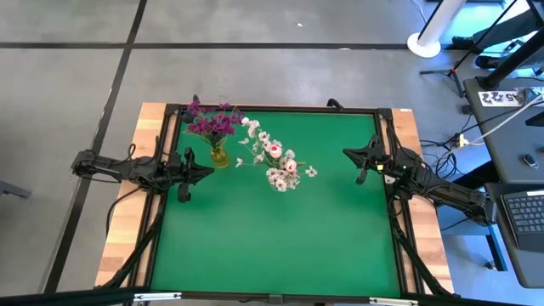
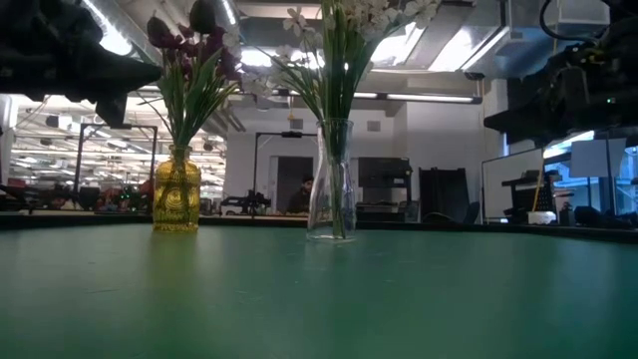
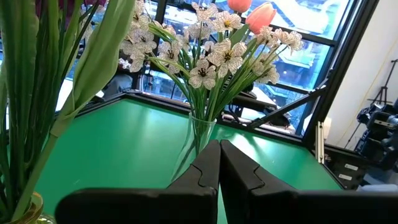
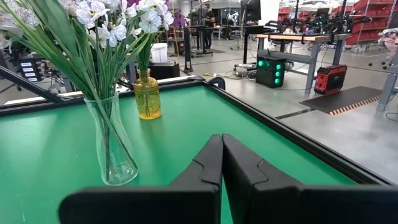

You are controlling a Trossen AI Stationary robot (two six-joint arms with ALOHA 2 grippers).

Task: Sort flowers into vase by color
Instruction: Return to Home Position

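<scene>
Left wrist view shows the left gripper [image 3: 219, 145] closed, empty; right gripper [image 4: 222, 139] likewise.

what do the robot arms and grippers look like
Two slim, black, jointed arms. The left gripper and right gripper each end in two matte black angular fingers that taper toward the tip, with a small stepped notch along the inner edge.

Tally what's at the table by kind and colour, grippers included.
Yellow vase: 1
Clear vase: 1
Purple flower bunch: 1
White-and-pink flower bunch: 1
Left gripper and right gripper, shut, at the table sides: 2
Total: 6
</scene>
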